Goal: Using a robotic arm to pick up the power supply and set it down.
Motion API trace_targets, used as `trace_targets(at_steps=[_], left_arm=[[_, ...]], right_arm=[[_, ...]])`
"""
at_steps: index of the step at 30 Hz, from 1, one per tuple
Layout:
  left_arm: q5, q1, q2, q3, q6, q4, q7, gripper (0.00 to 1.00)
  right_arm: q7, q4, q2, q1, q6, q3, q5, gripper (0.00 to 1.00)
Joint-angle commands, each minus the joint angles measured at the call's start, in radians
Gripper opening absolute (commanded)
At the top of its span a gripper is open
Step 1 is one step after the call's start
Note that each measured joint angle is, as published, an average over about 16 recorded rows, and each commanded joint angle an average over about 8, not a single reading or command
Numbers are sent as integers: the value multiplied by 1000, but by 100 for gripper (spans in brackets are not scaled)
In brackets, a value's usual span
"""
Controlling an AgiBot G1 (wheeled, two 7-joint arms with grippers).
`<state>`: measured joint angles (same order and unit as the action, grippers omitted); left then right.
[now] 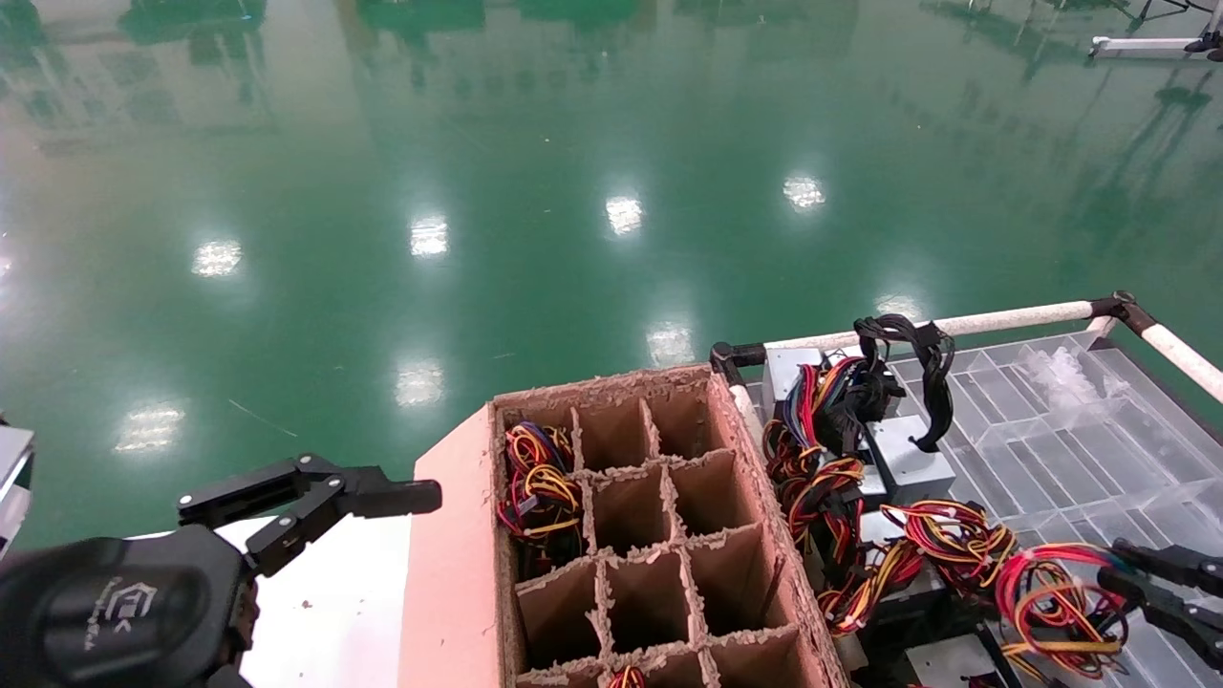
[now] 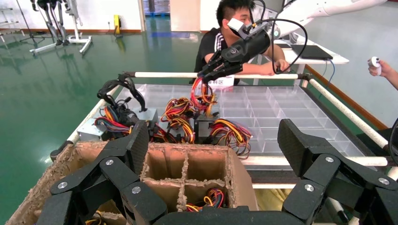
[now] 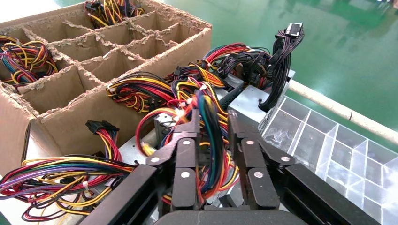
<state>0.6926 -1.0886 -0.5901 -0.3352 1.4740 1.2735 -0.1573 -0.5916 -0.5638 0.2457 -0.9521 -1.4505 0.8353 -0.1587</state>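
Note:
The power supply's wire bundle (image 3: 209, 117), red, yellow, blue and black, runs up between the fingers of my right gripper (image 3: 213, 129), which is shut on it. In the head view this gripper (image 1: 1123, 571) is at the right edge, on the red and yellow wires (image 1: 1051, 592). From the left wrist view it (image 2: 211, 70) holds the wires (image 2: 202, 93) raised above a dark box (image 2: 204, 129); the supply's metal body is mostly hidden by wires. My left gripper (image 1: 315, 497) hangs open beside the cardboard crate, nothing between its fingers (image 2: 136, 143).
The divided cardboard crate (image 1: 459, 535) has wired units in some cells (image 1: 535, 478). More supplies lie heaped on a clear compartment tray (image 1: 1070, 430), one grey box (image 1: 908, 459) with a black cable loop (image 1: 917, 354). White rails (image 1: 1003, 320) edge it. A person (image 2: 234, 28) sits behind.

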Motion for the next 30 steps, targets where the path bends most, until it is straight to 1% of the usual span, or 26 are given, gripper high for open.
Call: trace_targets(at_steps=[1,10,14,19,30], left_arm=[[0,0,0,0,0,0,0,100],[0,0,0,0,0,0,0,100],[0,0,0,0,0,-1,0,100],[0,0,0,0,0,-1,0,100],[0,0,0,0,0,-1,1,100]], right_arm=[[1,-1,-1,-1,-3,0,1,100],[32,-92,-68,10,-14,-17,56,100],[51,-128,-76,11,-16,-26,70,100],[95,-171,-57,4,-19,-56,45,100],[229,-279,26,-20,-24,-154,-76,100]])
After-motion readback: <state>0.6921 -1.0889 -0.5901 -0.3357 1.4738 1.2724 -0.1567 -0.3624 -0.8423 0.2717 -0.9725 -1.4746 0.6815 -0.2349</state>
